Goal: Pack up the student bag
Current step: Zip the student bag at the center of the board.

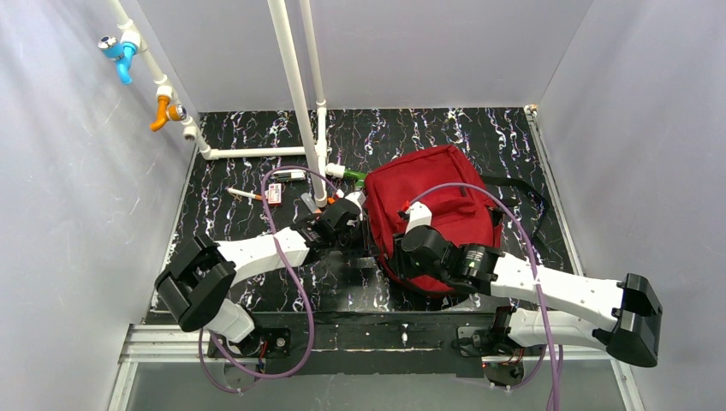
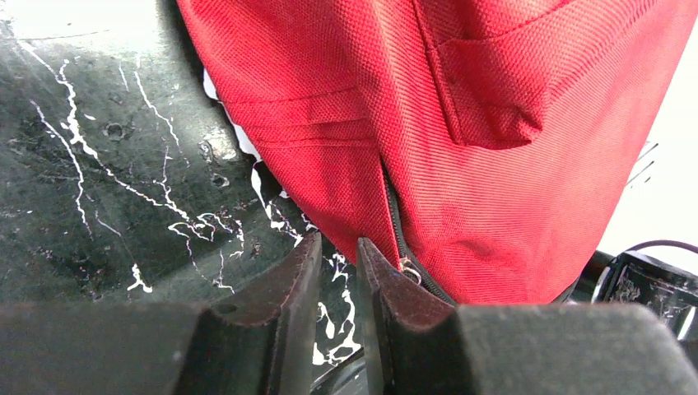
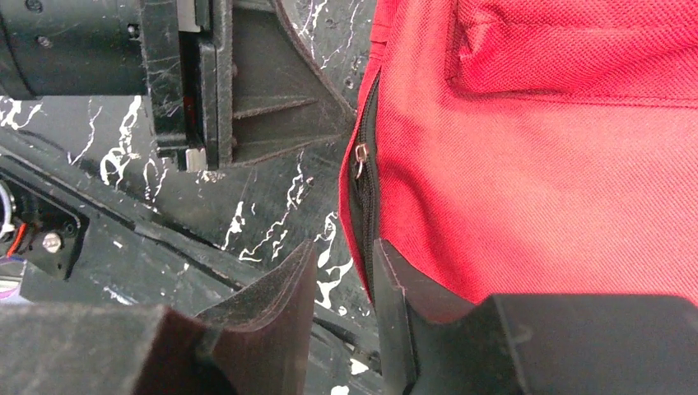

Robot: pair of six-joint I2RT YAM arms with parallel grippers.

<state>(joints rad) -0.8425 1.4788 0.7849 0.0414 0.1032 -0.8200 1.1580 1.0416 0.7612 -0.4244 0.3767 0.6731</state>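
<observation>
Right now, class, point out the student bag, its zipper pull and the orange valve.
student bag (image 1: pixel 437 167): top external view, red top panel.
zipper pull (image 3: pixel 360 156): right wrist view, metal tab.
orange valve (image 1: pixel 161 113): top external view, its body.

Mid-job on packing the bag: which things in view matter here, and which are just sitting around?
Job in hand:
- student bag
- its zipper pull
- left gripper and right gripper, both at the zipper edge
- probably the pen, small pink box and green item, as things to pack

Lying about:
- white pipes
- blue fitting
- orange fitting
</observation>
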